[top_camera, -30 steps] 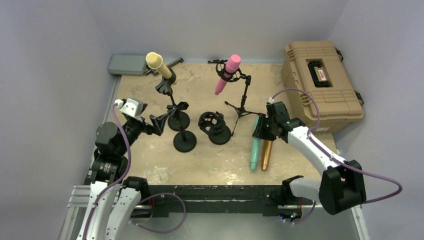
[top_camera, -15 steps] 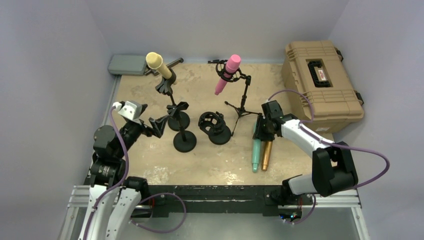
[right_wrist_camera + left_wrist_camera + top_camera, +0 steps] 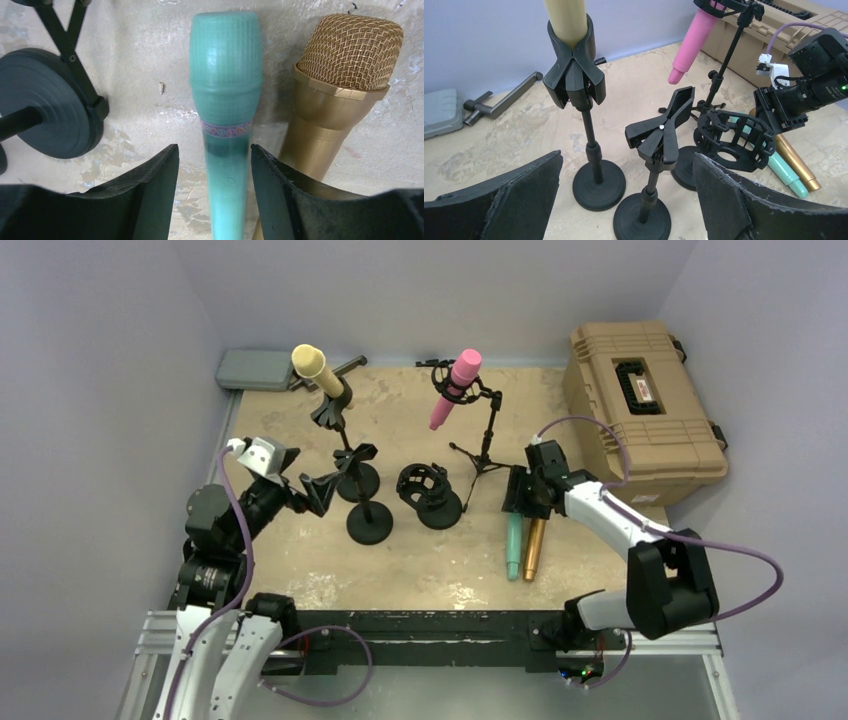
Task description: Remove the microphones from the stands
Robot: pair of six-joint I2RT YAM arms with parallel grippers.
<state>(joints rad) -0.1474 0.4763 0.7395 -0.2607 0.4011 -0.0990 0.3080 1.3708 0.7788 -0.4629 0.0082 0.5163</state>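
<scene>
A yellow microphone (image 3: 310, 362) sits in the clip of a black stand (image 3: 330, 410) at the back left. On a tripod stand (image 3: 487, 445), a shock mount holds a pink microphone (image 3: 455, 385). A teal microphone (image 3: 513, 545) and a gold microphone (image 3: 534, 548) lie side by side on the table. My right gripper (image 3: 214, 150) stands open astride the teal microphone (image 3: 226, 75), with a gap on each side. My left gripper (image 3: 627, 157) is wide open and holds nothing. It faces an empty clip stand (image 3: 664, 132), with the yellow microphone (image 3: 566, 17) behind.
An empty shock-mount stand (image 3: 425, 488) sits mid-table beside the clip stand's round base (image 3: 368, 525). A tan hard case (image 3: 640, 400) fills the back right. A grey box (image 3: 255, 368) and a metal bar (image 3: 345, 368) lie at the back left. Walls close in on both sides.
My right gripper's jaws have spread off the teal microphone, which now lies on the table, and that arm's elbow has swung in. The left gripper has opened a little wider.
</scene>
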